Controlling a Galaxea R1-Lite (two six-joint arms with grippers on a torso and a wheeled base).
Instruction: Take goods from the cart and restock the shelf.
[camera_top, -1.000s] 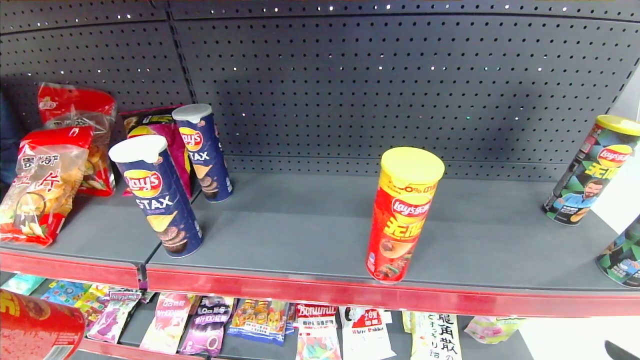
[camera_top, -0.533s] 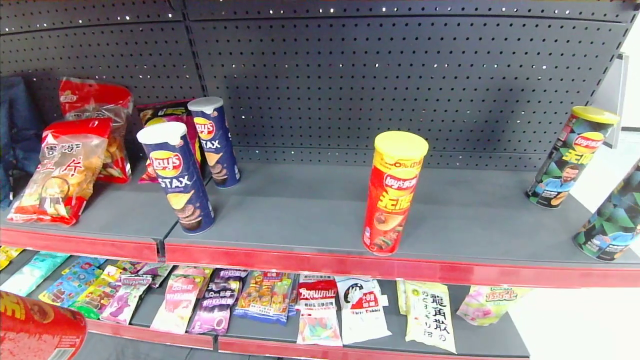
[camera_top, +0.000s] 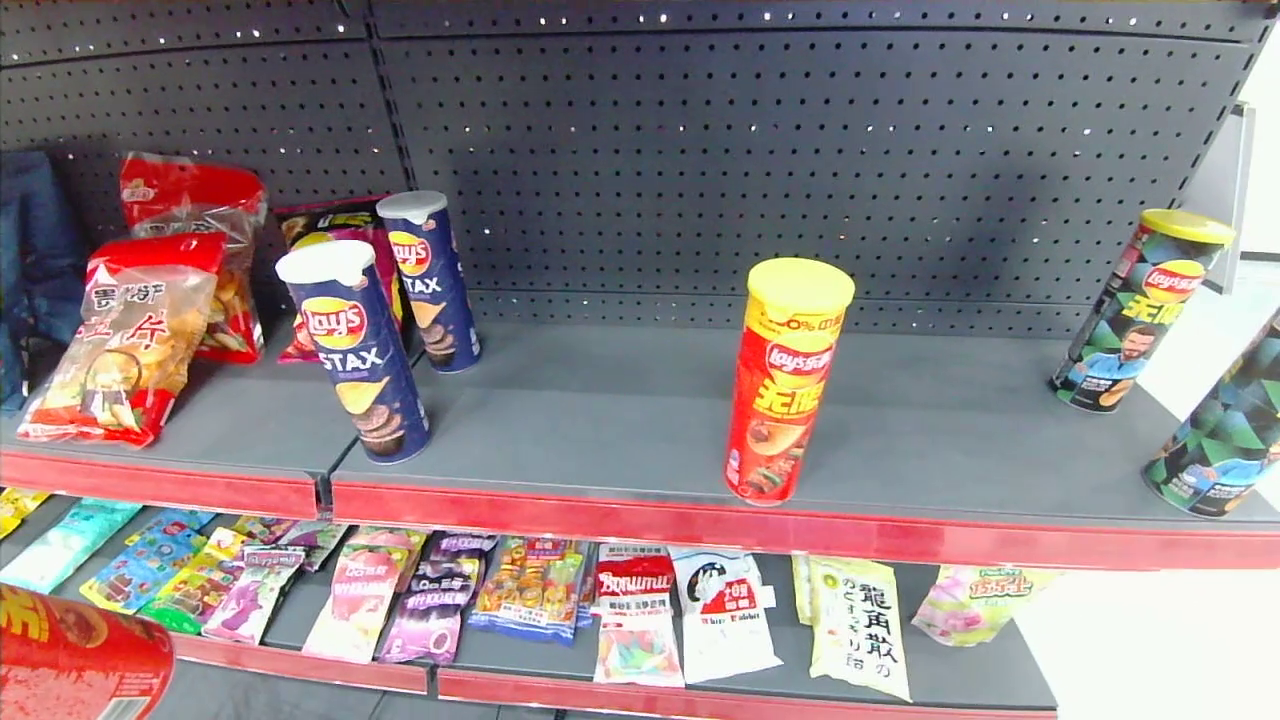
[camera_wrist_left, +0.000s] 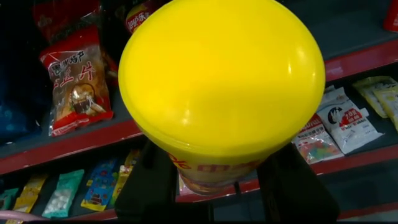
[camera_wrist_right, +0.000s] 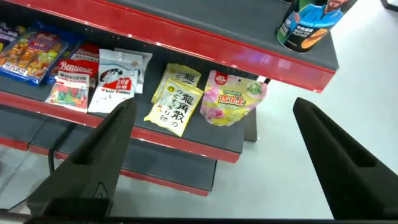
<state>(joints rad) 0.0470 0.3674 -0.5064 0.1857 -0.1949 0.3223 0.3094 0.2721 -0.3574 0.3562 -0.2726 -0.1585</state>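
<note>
Big dark grey metal shelf (camera_top: 620, 420) with a perforated back panel and a glossy red front lip takes up most of the head view. Down at 7 o'clock there, the smooth red cylindrical chip can with a yellow plastic lid (camera_top: 70, 655) is clamped between the black fingers of the left claw (camera_wrist_left: 221, 186), out in front of the shelf, not on it. The right claw (camera_wrist_right: 221, 155) is spread wide with nothing in it. On the deck a matching red can (camera_top: 790, 380) stands upright mid-shelf, navy tubes with white lids (camera_top: 355, 350) at its 9 o'clock, and crinkly red snack bags (camera_top: 120, 340) farther that way.
</note>
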